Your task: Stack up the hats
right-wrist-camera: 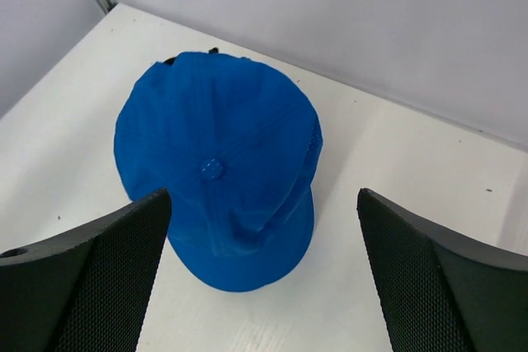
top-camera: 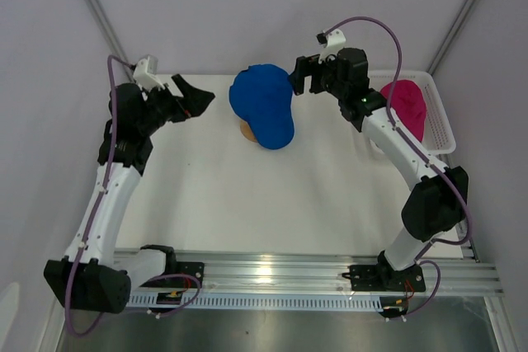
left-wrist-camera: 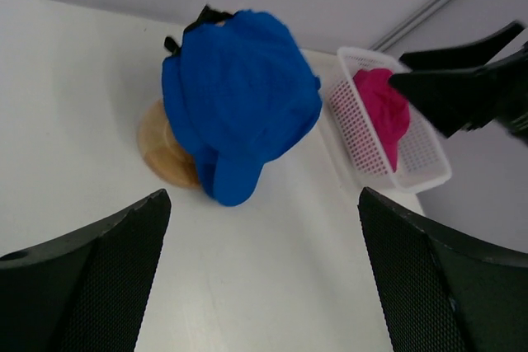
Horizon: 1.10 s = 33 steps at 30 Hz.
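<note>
1. A white table (top-camera: 206, 195) stands between pale grey walls (top-camera: 247, 6).
2. The left wrist view shows the tan stand (left-wrist-camera: 165, 150) under the blue hat (top-camera: 262, 106). The right wrist view hides it.
3. The blue hat sits creased on the stand at back centre. A pink hat (top-camera: 406, 107) lies in the basket (top-camera: 441, 125) at the right.
4. The left gripper (top-camera: 196, 96) and right gripper (top-camera: 299, 78) gape wide and empty, flanking the blue hat.

A robotics lab cell: plain pale walls (top-camera: 49, 80) enclose a white table (top-camera: 247, 204) with an aluminium rail (top-camera: 280, 274).
</note>
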Each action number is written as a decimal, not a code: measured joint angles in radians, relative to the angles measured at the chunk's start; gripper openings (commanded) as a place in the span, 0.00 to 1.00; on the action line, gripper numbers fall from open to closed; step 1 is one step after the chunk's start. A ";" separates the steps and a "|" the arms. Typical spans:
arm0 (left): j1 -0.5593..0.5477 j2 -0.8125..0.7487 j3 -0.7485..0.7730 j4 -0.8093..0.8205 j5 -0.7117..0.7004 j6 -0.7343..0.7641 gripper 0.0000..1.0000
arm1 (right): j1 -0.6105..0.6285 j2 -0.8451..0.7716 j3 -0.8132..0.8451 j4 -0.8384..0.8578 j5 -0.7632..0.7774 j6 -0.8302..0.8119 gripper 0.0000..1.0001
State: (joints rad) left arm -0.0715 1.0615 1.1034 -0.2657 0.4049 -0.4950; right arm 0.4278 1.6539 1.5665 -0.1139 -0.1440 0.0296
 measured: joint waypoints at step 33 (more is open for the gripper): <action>-0.111 1.021 0.818 0.000 -0.072 0.076 0.77 | -0.033 -0.091 -0.162 0.011 0.050 0.113 0.94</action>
State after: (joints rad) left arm -0.1822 2.0827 1.9209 -0.2653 0.3328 -0.4187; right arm 0.3950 1.5631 1.4044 -0.1024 -0.0944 0.1421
